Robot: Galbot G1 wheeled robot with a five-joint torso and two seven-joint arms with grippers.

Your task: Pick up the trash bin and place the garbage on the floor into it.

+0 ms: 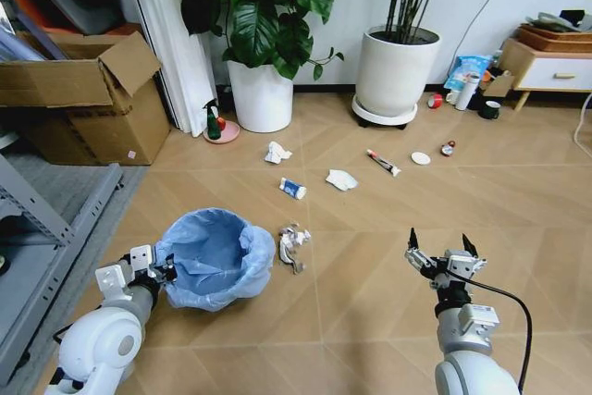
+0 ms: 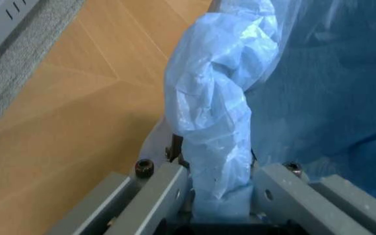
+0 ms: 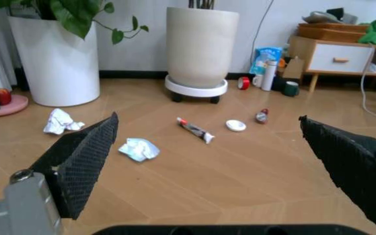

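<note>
- The trash bin (image 1: 215, 259) stands upright on the floor (image 1: 370, 228) at the robot's front left, mouth facing up, its light-blue bag folded over the rim and bulging outward.
- The left end effector (image 1: 163, 270) is at the bin's near-left rim; in the left wrist view its fingers (image 2: 158, 193) are clenched on the folded blue bag (image 2: 217, 117).
- The right end effector (image 1: 443, 255) hovers above bare floor at the front right, released, its black fingertips spread wide and touching nothing; the right wrist view shows the two pads (image 3: 86, 159) far apart with the litter beyond them.
- The garbage lies ahead of the robot, scattered across the floor:
  - a crumpled grey-white wad (image 1: 293, 245) just beside the bin on its right;
  - a blue-white wrapper (image 1: 292, 189), long axis running diagonally, farther out;
  - a white paper wad (image 1: 341, 179) to the right of the wrapper and another wad (image 1: 277, 153) nearer the leafy plant's pot (image 1: 262, 94);
  - a thin tube (image 1: 382, 162), lying flat, its axis slanting from far left to near right;
  - a small white disc (image 1: 421, 158) and a tiny red-capped bottle (image 1: 448, 148) just beyond the tube's right side.
</note>
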